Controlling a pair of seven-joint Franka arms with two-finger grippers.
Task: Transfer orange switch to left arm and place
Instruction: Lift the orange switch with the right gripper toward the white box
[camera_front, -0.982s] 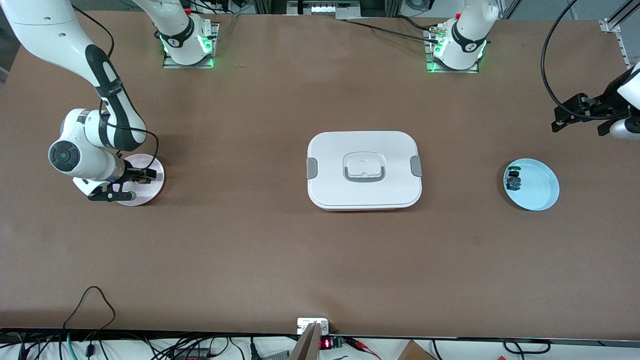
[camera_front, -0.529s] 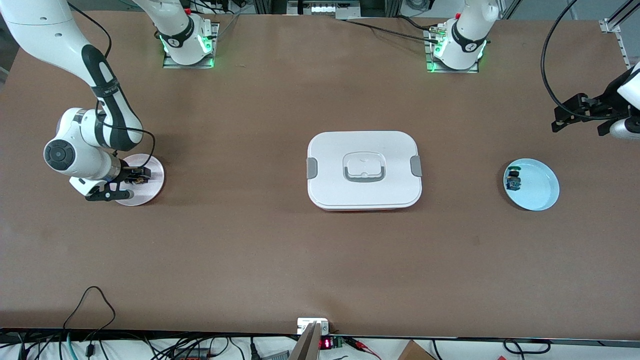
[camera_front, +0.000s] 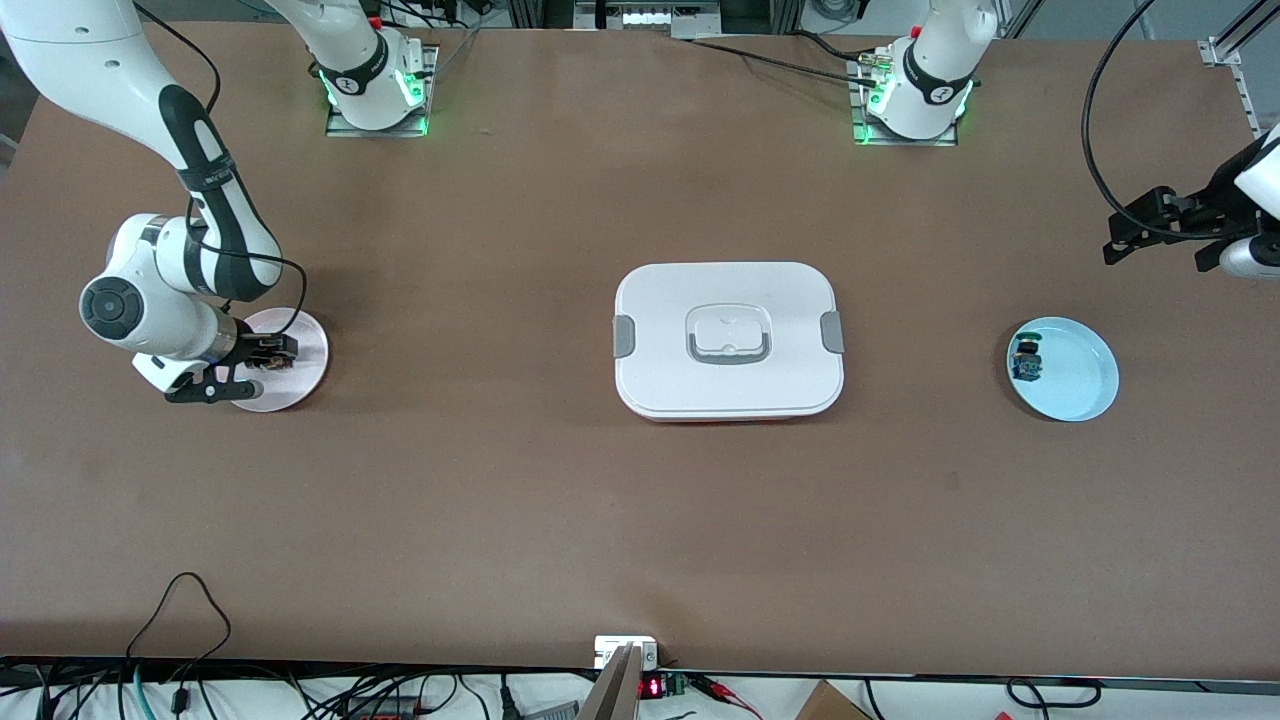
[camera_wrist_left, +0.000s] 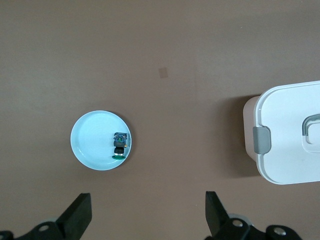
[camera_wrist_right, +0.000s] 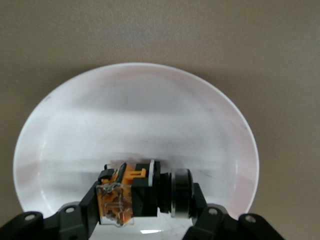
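Note:
The orange switch (camera_wrist_right: 131, 192), a black cylinder with an orange-and-white block end, lies sideways between the fingers of my right gripper (camera_wrist_right: 144, 202). That gripper (camera_front: 270, 357) is shut on the orange switch (camera_front: 272, 356) low over a pale pink plate (camera_front: 303, 340) at the right arm's end of the table. I cannot tell whether the switch still touches the plate (camera_wrist_right: 135, 110). My left gripper (camera_front: 1127, 228) waits open in the air at the left arm's end of the table, and its view shows nothing between its jaws (camera_wrist_left: 148, 212). The box (camera_front: 728, 340) sits shut mid-table, between the two plates.
A light blue plate (camera_front: 1080, 375) holds a small part with a blue block and green cap (camera_front: 1026, 360), toward the left arm's end. The left wrist view shows the same plate (camera_wrist_left: 90, 140), that part (camera_wrist_left: 120, 145) and one end of the box (camera_wrist_left: 287, 135). Cables hang along the near table edge.
The right gripper has shut on the orange switch. Its hand has drawn back slightly toward the right arm's end of the table. The left arm has not moved.

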